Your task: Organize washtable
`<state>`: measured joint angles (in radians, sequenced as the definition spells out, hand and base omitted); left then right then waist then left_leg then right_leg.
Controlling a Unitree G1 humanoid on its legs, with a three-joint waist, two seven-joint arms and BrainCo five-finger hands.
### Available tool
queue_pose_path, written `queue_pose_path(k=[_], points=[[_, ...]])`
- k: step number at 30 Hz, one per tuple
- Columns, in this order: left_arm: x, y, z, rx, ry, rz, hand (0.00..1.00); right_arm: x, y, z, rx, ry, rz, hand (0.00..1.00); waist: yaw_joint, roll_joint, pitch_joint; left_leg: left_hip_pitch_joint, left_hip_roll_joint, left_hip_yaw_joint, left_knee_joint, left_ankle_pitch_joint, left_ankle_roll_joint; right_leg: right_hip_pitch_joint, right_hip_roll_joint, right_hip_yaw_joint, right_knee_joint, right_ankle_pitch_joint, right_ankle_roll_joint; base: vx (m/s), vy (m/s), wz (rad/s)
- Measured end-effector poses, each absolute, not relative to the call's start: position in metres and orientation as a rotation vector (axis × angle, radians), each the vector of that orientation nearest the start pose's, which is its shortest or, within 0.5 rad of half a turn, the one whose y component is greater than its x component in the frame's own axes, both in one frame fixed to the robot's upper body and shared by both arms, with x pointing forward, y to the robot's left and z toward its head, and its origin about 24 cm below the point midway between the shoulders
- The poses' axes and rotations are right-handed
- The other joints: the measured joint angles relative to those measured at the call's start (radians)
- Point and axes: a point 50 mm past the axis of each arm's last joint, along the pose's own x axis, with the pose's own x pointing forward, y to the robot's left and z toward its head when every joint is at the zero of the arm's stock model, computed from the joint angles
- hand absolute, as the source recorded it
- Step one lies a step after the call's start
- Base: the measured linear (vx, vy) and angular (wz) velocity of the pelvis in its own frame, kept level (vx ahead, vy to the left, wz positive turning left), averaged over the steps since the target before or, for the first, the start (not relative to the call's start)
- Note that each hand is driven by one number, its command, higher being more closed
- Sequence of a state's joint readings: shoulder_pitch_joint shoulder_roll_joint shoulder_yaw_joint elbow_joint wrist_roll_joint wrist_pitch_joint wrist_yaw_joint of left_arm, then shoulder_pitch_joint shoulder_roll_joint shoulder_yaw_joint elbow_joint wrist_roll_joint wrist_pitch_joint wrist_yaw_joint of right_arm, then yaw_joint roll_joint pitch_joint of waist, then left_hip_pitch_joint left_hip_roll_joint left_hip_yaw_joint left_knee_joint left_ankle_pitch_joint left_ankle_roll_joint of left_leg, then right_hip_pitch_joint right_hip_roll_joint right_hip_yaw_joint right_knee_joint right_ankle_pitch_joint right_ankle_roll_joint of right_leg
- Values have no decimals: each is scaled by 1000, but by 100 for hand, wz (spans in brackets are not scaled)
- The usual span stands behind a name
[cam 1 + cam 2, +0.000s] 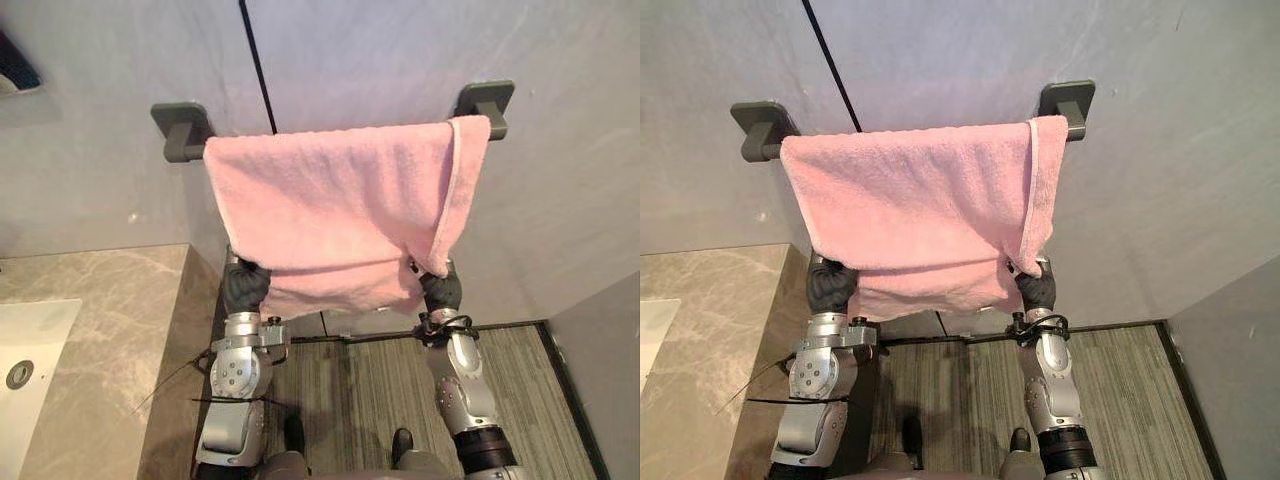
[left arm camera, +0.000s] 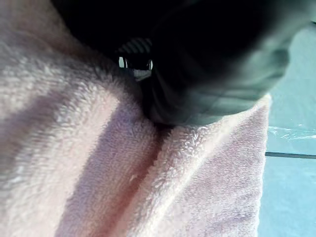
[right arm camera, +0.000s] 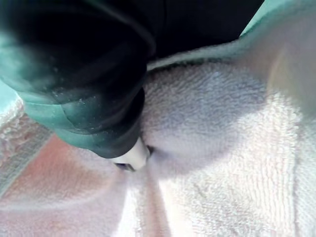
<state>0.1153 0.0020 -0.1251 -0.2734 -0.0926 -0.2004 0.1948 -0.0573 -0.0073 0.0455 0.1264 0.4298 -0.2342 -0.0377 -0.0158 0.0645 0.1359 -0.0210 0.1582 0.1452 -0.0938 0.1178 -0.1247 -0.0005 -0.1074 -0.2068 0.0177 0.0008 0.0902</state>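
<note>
A pink towel (image 1: 330, 210) hangs over a grey wall bar (image 1: 180, 132), spread wide, with its right edge folded forward into a narrow flap. My left hand (image 1: 245, 287) is up at the towel's lower left edge, its dark cover just below the hem. My right hand (image 1: 440, 290) is at the lower right corner, under the flap. In the right wrist view a silver finger (image 3: 132, 155) is buried in a gathered fold of the towel (image 3: 212, 133). The left wrist view has towel (image 2: 98, 163) creased right against the hand's dark cover (image 2: 207, 64).
A beige marble counter (image 1: 100, 330) with a white sink (image 1: 25, 370) lies at the left, close to my left arm. The grey wall is straight ahead, with a dark vertical seam (image 1: 258, 65). Striped carpet (image 1: 380, 390) covers the floor below.
</note>
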Motion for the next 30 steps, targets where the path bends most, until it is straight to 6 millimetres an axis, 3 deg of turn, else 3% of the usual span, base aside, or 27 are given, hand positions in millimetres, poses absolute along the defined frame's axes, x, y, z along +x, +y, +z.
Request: queue_pose_path(k=[4, 5, 6, 15, 23, 28, 30], points=[[223, 139, 90, -139, -320, 111, 100, 259, -146, 39, 419, -114, -44, 100, 0, -2, -11, 4, -1, 2, -1, 0, 0, 13, 1, 1, -21, 12, 2, -15, 2, -1], [222, 139, 87, -132, -308, 114, 100, 257, -146, 37, 415, -105, -43, 0, 1, -1, -16, 4, -1, 3, -1, 0, 0, 13, 1, 0, -22, 13, 2, -32, 1, 0], [222, 140, 84, -124, -291, 118, 0, 256, -146, 35, 413, -95, -39, 0, 2, 0, -23, 4, -1, 2, -1, 0, 0, 13, 1, -1, -22, 13, 2, 0, 0, 0], [221, 152, 64, -92, -195, 203, 0, 247, -148, 15, 404, -5, -57, 0, 1, -5, -64, 20, -1, 0, -4, 0, 0, 34, 1, -5, -30, 13, 2, 0, 0, 0], [215, 168, 39, -43, -78, 254, 0, 234, -146, 0, 261, 76, -30, 0, 3, -10, -73, 23, -1, 2, -5, 0, 0, 42, 2, -4, -44, 19, 3, 0, 0, 0], [198, 181, 4, 18, 91, 304, 0, 210, -146, -24, 174, 190, -8, 0, 4, -21, -82, 32, 0, 9, -2, -1, 0, 49, 3, 2, -46, 20, 3, -1, -3, -3], [187, 182, -19, 25, 205, 293, 0, 193, -146, -46, 164, 305, -2, 0, 5, -26, -87, 35, 0, 11, -3, -1, 0, 49, 3, 6, -46, 20, 3, -10, -1, -2]])
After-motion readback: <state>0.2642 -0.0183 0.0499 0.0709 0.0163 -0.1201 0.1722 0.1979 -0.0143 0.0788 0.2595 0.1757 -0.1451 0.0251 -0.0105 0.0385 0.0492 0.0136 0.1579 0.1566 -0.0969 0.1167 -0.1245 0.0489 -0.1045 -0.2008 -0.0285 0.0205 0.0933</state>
